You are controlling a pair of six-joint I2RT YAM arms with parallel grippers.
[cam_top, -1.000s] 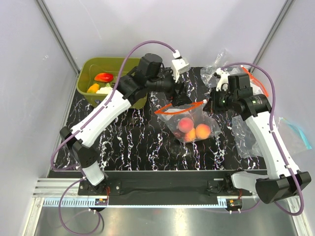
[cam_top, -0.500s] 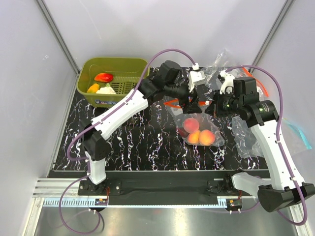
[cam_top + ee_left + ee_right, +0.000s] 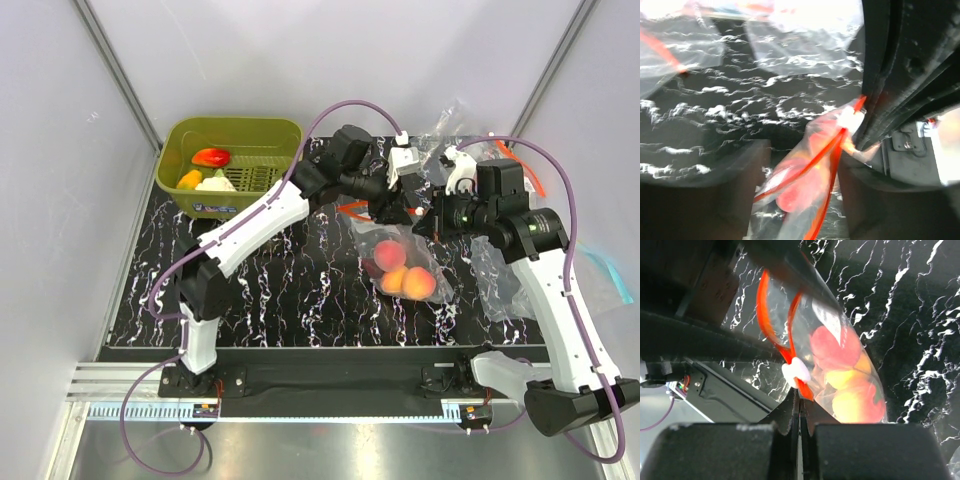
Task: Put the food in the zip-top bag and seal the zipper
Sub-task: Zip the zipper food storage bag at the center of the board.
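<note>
Right wrist view: your right gripper (image 3: 800, 401) pinches the crinkly clear bag (image 3: 816, 304) under its white slider (image 3: 796, 371). Your left gripper (image 3: 802, 170) is spread around the red zipper (image 3: 761, 305). Round peaches (image 3: 852, 401) sit inside.

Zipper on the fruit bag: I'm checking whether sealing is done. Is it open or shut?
Open: in both wrist views the zipper's two red strips spread apart from the white slider.
</note>
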